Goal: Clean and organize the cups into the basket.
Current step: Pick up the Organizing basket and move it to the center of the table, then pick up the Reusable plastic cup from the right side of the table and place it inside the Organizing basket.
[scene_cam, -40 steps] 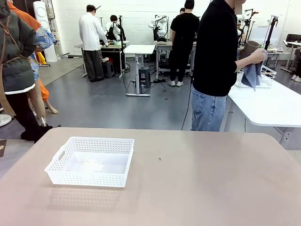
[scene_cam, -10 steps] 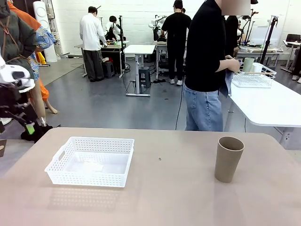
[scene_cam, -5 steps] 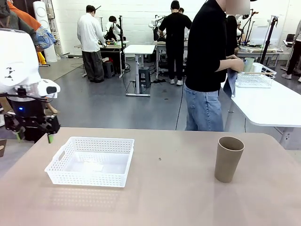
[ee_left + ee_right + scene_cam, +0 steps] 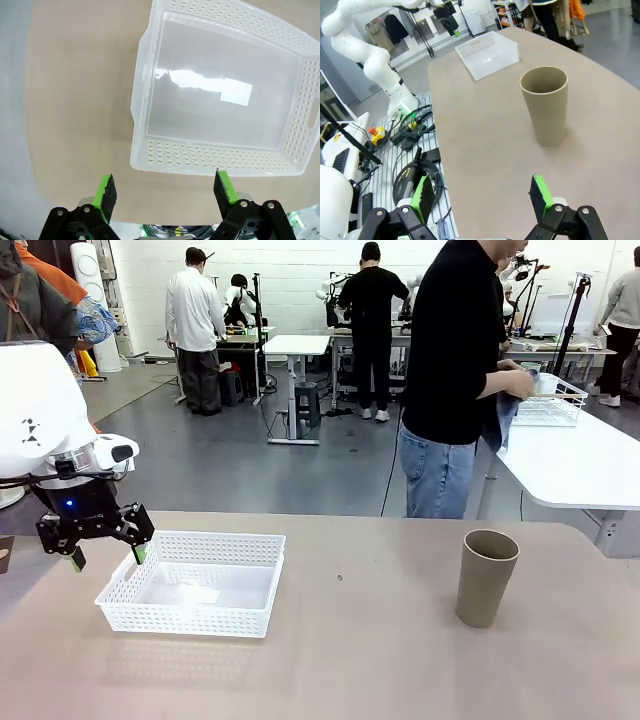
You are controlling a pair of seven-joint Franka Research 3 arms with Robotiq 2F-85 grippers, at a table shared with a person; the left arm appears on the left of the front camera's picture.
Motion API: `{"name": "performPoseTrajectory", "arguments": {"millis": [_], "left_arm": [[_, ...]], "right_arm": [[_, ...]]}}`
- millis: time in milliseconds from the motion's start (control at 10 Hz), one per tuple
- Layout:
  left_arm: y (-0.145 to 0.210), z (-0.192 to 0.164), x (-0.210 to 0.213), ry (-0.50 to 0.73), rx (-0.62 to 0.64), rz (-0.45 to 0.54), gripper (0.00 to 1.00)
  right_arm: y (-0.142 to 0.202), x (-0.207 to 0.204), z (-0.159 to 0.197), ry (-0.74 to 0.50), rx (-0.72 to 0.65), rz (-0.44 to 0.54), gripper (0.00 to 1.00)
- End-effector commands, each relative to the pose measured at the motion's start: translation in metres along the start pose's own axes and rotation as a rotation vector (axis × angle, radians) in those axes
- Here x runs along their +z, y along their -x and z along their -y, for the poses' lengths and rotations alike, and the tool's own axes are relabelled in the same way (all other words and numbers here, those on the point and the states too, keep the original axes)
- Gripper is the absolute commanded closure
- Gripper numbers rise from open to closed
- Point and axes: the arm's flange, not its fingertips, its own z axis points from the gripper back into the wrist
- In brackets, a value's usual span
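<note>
We find the basket (image 4: 185, 618) open from above, its floor free; its lattice walls bar entry from the sides. The left gripper (image 4: 108, 557), jaws spread, hangs just beside the basket's left end and blocks approach there. Bare table (image 4: 380, 660) runs from the basket to the upright beige cup (image 4: 486, 577), which stands alone on the right half. Bare tabletop separates the right gripper (image 4: 480, 197), jaws spread, from the cup.

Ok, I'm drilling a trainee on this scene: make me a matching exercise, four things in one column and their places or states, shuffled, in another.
1 beige cup
2 basket
3 left pincer
4 person

A open, at the basket's left end
B upright, on the table's right part
C standing beyond the table, holding a cloth
D empty, on the table's left part

Pairs: 1-B, 2-D, 3-A, 4-C
</note>
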Motion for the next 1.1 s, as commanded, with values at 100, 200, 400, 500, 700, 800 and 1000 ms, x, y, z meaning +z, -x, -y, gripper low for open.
{"name": "performPoseTrajectory", "arguments": {"millis": [100,200,400,500,700,800,1000], "left_arm": [[-0.002,0.008,0.011,-0.026,-0.021,-0.02,0.0],[-0.002,0.008,0.011,-0.026,-0.021,-0.02,0.0],[-0.002,0.008,0.011,-0.026,-0.021,-0.02,0.0],[-0.002,0.008,0.011,-0.026,-0.021,-0.02,0.0],[0.003,0.011,-0.002,-0.042,-0.06,-0.004,0.0],[0.011,0.018,-0.012,-0.091,-0.094,0.02,0.0],[0.023,0.029,-0.029,-0.191,-0.123,0.083,0.0]], "right_arm": [[-0.003,-0.003,-0.001,0.0,-0.01,0.009,0.0],[-0.003,-0.003,-0.001,0.0,-0.01,0.009,0.0],[-0.003,-0.003,-0.001,0.0,-0.01,0.009,0.0],[0.0,0.0,0.0,0.0,0.0,0.0,0.0],[0.006,-0.029,0.018,-0.088,0.182,-0.07,0.0],[0.014,-0.04,0.033,-0.122,0.203,-0.087,0.0],[0.029,-0.053,0.061,-0.128,0.221,-0.087,0.0]]}}
